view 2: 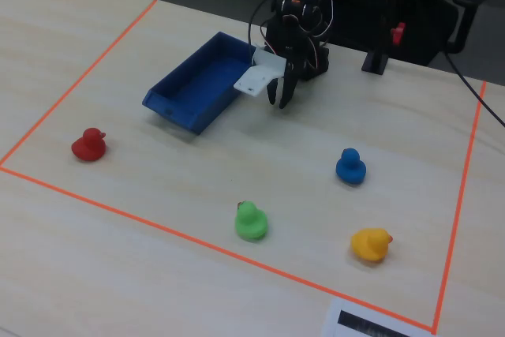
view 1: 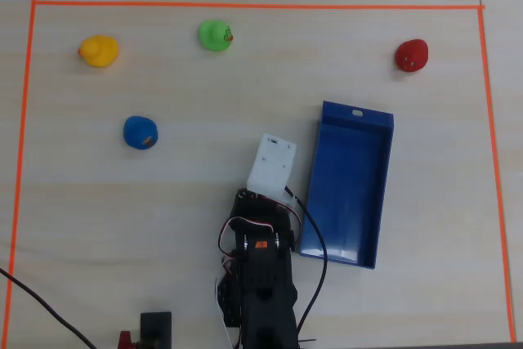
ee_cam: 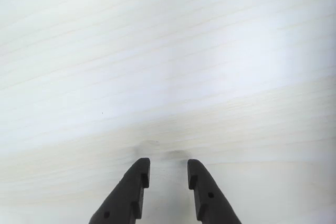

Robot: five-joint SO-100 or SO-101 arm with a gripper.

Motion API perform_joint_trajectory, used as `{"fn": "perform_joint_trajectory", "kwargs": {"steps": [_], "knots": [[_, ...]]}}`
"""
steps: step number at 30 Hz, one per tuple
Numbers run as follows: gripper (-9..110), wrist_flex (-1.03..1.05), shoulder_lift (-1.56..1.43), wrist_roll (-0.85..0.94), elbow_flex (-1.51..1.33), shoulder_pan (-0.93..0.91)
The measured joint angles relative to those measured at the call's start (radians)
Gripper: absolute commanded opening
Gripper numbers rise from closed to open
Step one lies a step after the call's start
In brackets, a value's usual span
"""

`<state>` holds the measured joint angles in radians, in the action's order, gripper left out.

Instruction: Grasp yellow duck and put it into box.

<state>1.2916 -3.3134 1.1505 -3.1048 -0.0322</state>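
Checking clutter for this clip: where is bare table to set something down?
Bare: the wide strip between the box and red duck, and below the blue duck. Tightest between the hand and box.

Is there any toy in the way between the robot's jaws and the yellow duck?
Nearly: in the overhead view the blue duck sits close beside the straight line from the gripper to the yellow duck; otherwise bare table.

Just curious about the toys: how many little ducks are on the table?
4: yellow duck far left, green duck, red duck far right, blue duck nearer the arm, overhead view. None hidden, apparently.
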Motion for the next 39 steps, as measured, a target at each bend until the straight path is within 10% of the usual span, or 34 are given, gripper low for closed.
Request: {"fn": "perform_joint_trajectory", "kwargs": {"steps": [35,39], "knots": [[0,-0.008,0.005,0.000,0.015,0.011],[14,0.006,0.147,-0.014,0.270,0.038]]}}
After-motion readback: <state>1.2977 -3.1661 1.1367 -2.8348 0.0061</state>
